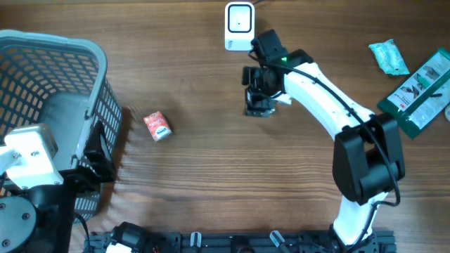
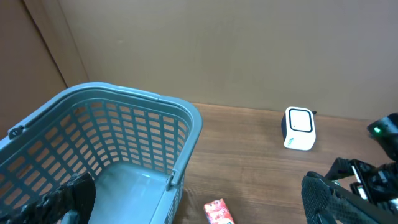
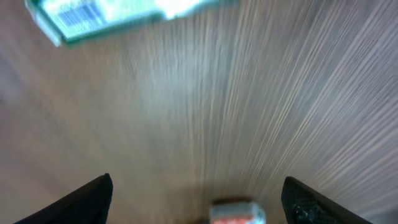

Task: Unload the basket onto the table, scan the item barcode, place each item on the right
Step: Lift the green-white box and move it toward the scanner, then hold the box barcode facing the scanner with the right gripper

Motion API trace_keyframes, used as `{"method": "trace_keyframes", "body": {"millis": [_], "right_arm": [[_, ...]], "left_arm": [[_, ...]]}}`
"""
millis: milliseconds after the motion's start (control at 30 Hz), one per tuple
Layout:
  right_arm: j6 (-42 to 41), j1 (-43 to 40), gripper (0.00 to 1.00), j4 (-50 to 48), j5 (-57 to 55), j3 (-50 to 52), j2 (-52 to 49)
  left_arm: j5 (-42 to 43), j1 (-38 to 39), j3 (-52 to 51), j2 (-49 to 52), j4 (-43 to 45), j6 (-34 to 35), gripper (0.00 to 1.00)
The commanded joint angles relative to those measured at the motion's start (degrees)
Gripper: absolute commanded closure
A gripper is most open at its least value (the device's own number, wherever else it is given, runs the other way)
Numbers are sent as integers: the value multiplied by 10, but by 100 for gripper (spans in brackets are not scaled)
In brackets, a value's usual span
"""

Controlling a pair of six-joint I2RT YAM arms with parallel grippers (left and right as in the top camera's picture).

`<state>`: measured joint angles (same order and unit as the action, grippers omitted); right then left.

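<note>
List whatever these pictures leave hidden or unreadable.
Green package, right wrist view: barcode smeared by motion blur, and the top edge cuts it off.
Reddish item, right wrist view: blurred and cut by the bottom edge; unidentifiable.
Red packet: print too small overhead; the bottom edge crops it in the left wrist view.
Basket floor, overhead: partly hidden by the left arm.

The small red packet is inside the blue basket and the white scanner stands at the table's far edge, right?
Not quite. The red packet lies on the table beside the blue basket, not inside it, as the overhead view shows. The white scanner does stand at the far edge.
</note>
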<state>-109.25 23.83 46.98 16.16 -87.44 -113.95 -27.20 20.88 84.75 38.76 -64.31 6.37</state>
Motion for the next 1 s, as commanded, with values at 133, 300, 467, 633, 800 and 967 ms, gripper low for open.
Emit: {"method": "trace_keyframes", "body": {"millis": [133, 300, 467, 633, 800, 967], "right_arm": [[850, -26, 0, 56, -77, -6, 53], [897, -24, 0, 17, -162, 41, 17], [898, -25, 15, -58, -166, 77, -28], [896, -25, 75, -55, -193, 77, -47], [902, -26, 96, 21, -112, 30, -44], [985, -29, 92, -24, 400, -86, -37]], "left_arm": [[-3, -2, 2, -1, 1, 5, 0], [-3, -2, 2, -1, 1, 5, 0], [-3, -2, 2, -1, 1, 5, 0], [-3, -2, 2, -1, 1, 5, 0], [-3, -2, 2, -1, 1, 5, 0], [-3, -2, 2, -1, 1, 5, 0]]}}
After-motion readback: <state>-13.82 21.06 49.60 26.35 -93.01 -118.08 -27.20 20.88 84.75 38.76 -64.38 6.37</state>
